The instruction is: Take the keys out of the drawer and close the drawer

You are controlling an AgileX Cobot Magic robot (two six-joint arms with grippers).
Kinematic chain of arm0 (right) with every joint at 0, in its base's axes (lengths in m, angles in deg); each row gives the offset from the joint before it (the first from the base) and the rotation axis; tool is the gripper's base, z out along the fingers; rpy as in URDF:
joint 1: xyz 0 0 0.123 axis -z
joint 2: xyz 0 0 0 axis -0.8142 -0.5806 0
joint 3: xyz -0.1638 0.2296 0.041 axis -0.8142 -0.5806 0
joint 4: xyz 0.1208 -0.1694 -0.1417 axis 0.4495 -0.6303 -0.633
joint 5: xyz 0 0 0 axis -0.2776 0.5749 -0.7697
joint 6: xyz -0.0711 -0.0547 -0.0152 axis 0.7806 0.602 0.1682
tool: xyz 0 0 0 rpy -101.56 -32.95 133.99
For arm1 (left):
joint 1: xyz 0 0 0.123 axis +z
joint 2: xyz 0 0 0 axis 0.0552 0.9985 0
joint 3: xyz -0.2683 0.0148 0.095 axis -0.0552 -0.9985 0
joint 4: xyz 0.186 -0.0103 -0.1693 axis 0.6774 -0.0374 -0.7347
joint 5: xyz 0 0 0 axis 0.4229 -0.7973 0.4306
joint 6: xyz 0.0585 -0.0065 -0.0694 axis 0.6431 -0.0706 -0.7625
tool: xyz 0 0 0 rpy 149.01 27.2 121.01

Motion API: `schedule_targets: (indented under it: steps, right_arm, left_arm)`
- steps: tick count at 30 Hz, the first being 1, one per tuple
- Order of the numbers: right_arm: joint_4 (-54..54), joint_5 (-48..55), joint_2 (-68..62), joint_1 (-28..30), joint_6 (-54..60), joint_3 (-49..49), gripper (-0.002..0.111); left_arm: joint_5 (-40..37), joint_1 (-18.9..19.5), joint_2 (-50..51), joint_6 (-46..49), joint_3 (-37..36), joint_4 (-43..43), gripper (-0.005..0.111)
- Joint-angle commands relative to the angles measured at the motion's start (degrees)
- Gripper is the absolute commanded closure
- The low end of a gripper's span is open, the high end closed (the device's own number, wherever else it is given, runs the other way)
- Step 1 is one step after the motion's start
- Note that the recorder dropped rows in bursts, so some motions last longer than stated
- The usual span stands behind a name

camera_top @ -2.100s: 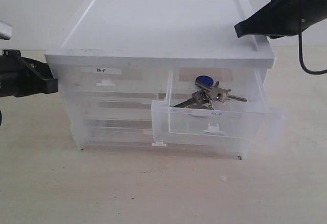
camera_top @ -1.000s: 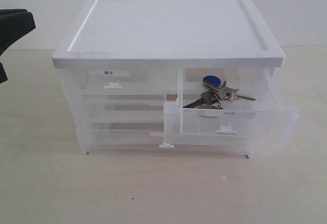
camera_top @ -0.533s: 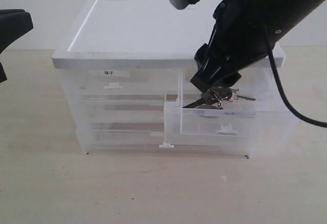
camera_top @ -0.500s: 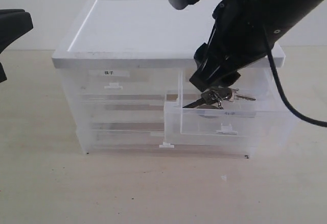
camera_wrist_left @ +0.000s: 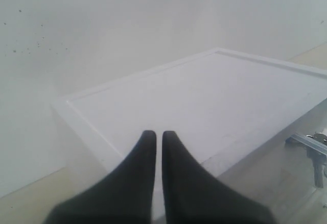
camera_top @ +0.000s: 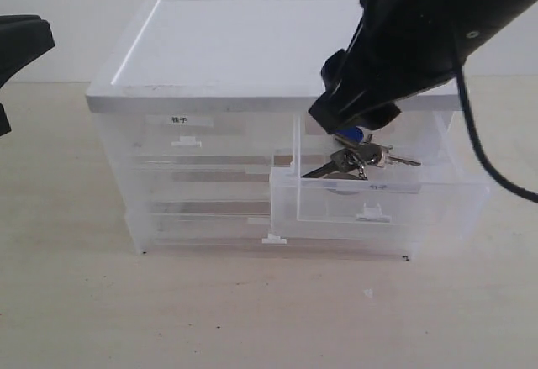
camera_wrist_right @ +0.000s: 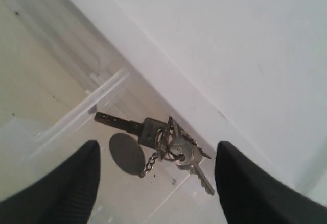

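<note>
The keys [camera_top: 357, 160] lie in the drawer [camera_top: 378, 203], which stands pulled out of the right half of the translucent cabinet. Their blue tag [camera_top: 354, 137] peeks out under my right gripper [camera_top: 353, 123], which hangs just above them and is open. In the right wrist view the keys [camera_wrist_right: 173, 145] sit between the two spread fingers [camera_wrist_right: 76, 183], untouched, with a dark oval tag on a chain [camera_wrist_right: 127, 154]. My left gripper [camera_top: 21, 39] is far left, shut and empty; in its wrist view the left gripper [camera_wrist_left: 155, 135] points over the cabinet's white top [camera_wrist_left: 204, 94].
The cabinet [camera_top: 202, 184] has a second half-width drawer with a bright white label [camera_top: 178, 120] at the top left and full-width drawers below. Its white lid [camera_top: 252, 50] overhangs the back of the open drawer. Pale table [camera_top: 252, 310] lies in front.
The right arm came down from the upper right over the open drawer, then rose slightly in the last half second, uncovering the blue tag. Keys have shifted slightly right with the cabinet; the left arm has risen.
</note>
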Motion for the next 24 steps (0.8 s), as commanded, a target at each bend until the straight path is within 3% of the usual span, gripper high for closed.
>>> schedule_targets:
  steps: [1, 9, 24]
  right_arm:
    - [0.8, 3.8, 3.5, -0.2, -1.8, -0.4, 0.050]
    - [-1.4, 1.3, 2.2, -0.2, -3.8, -6.1, 0.050]
    - [-2.5, -1.4, -2.8, -0.2, -4.8, -7.2, 0.050]
  left_arm:
    - [-0.4, -0.3, -0.3, 0.3, -0.3, -0.9, 0.102]
    - [-0.4, -0.3, -0.3, 0.1, -0.3, -0.9, 0.102]
    - [-0.4, -0.3, -0.3, 0.1, -0.3, -0.9, 0.102]
